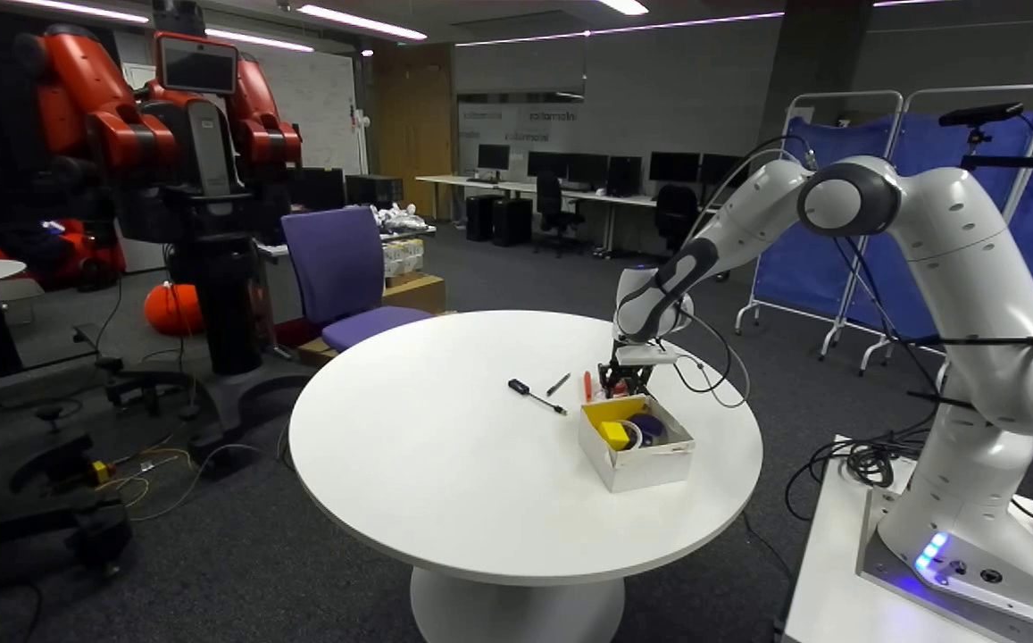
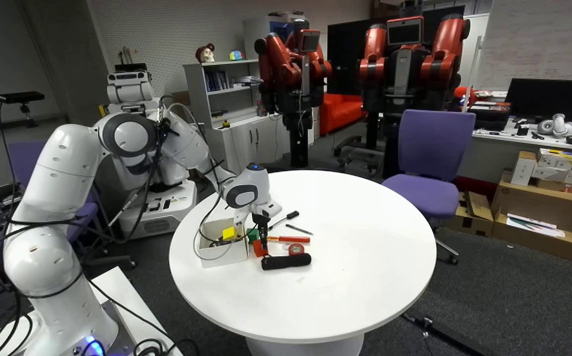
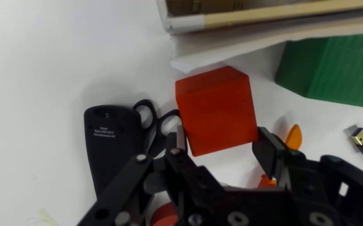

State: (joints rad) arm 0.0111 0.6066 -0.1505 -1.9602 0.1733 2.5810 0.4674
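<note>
In the wrist view a red block (image 3: pixel 219 116) lies between the fingers of my gripper (image 3: pixel 220 135). One finger (image 3: pixel 180 141) rests along its left side and the opposite finger (image 3: pixel 264 147) meets its lower right edge. Black scissors (image 3: pixel 146 114) lie against the block's left, partly hidden by that left finger. Beside them is a black case (image 3: pixel 112 138) with small print. To the upper right stands a green block (image 3: pixel 341 69). In an exterior view the gripper (image 2: pixel 264 242) points down at the red block (image 2: pixel 258 248), close to the white box (image 2: pixel 224 254).
The box (image 1: pixel 650 469) holds a yellow block (image 1: pixel 612 435) and other items; its wall (image 3: pixel 231 47) rises just beyond the red block. Nearby lie an orange-red screwdriver (image 2: pixel 293 239), a red tape roll (image 2: pixel 296 248), a pen (image 1: pixel 558 384) and a cable adapter (image 1: pixel 520 387) on the round table (image 1: pixel 445 464).
</note>
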